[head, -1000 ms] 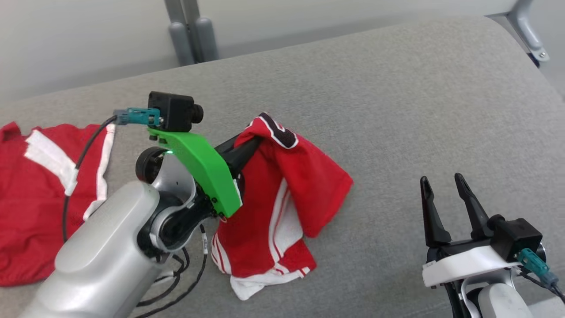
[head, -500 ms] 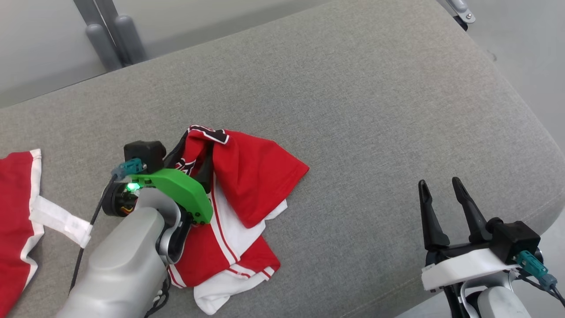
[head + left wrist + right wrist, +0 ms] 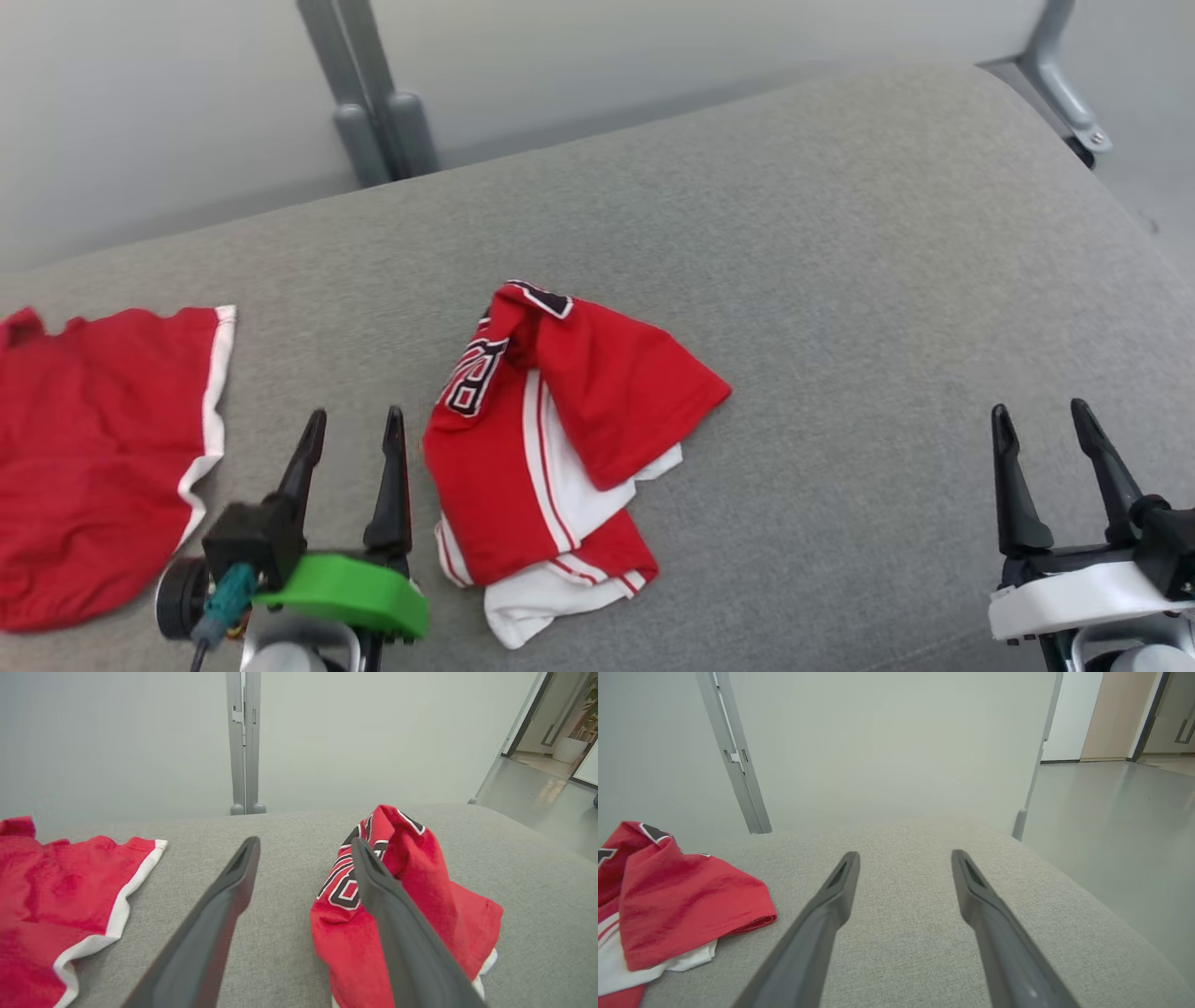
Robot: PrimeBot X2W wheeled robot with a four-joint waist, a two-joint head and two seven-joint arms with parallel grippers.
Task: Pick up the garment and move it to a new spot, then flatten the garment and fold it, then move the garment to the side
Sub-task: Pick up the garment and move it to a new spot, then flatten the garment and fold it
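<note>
Left gripper and right gripper both hang spread, holding nothing, over the grey upholstered bench. A flat red white-trimmed garment lies at its left. The crumpled red jersey lies mid-bench, just beside the left gripper.

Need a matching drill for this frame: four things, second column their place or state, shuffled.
1. crumpled jersey
2. flat red cloth
3. left pincer
4. right pincer

A. open, over bare grey cushion at the right
B. bunched in the middle
C. open, between the two red pieces
D. spread out at the far left

Pairs: 1-B, 2-D, 3-C, 4-A
</note>
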